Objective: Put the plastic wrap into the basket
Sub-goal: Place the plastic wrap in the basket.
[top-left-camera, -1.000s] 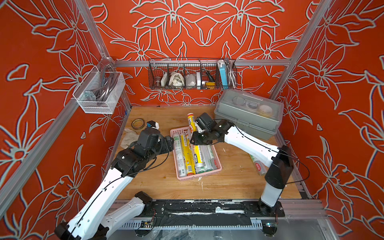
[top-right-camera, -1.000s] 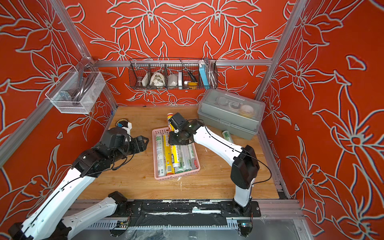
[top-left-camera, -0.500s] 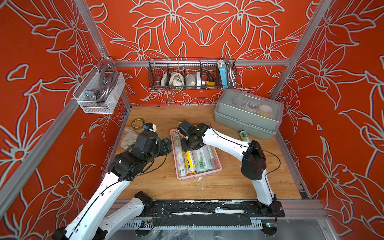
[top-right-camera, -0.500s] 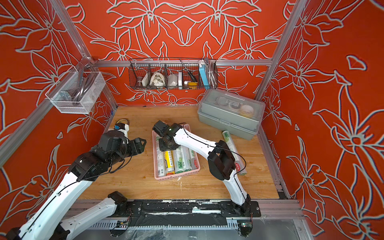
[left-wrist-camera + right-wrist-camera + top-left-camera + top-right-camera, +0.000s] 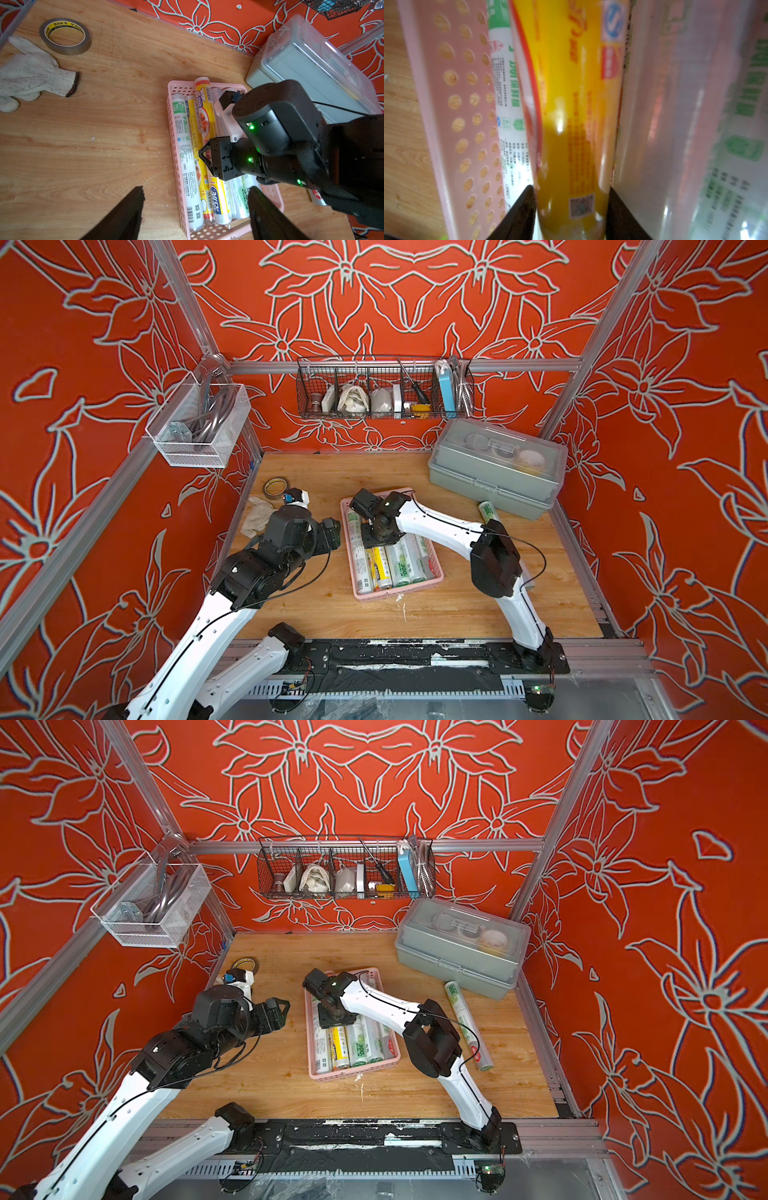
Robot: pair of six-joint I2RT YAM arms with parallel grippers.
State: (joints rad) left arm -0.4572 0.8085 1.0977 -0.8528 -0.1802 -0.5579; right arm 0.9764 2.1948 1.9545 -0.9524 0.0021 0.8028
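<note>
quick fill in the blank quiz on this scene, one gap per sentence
1. The perforated basket is ___ in colour.
2. The right end effector straddles a roll that is ___.
3. Exactly ___ loose roll lies on the table outside the basket.
4. Beside the tape ring lies a white ___.
Missing words: pink, yellow, one, glove.

Bench sundries and wall storage

Wooden bench (image 5: pixel 457 605): brown tape ring (image 5: pixel 275 488) lying flat near the back-left corner. White knit glove (image 5: pixel 257 516) just beside it along the left edge. Grey lidded box (image 5: pixel 496 466) at the back-right corner. Black wire basket (image 5: pixel 384 389) of oddments hangs above the back edge. White mesh basket (image 5: pixel 197 427) holding a grey coil hangs above the left edge.
</note>
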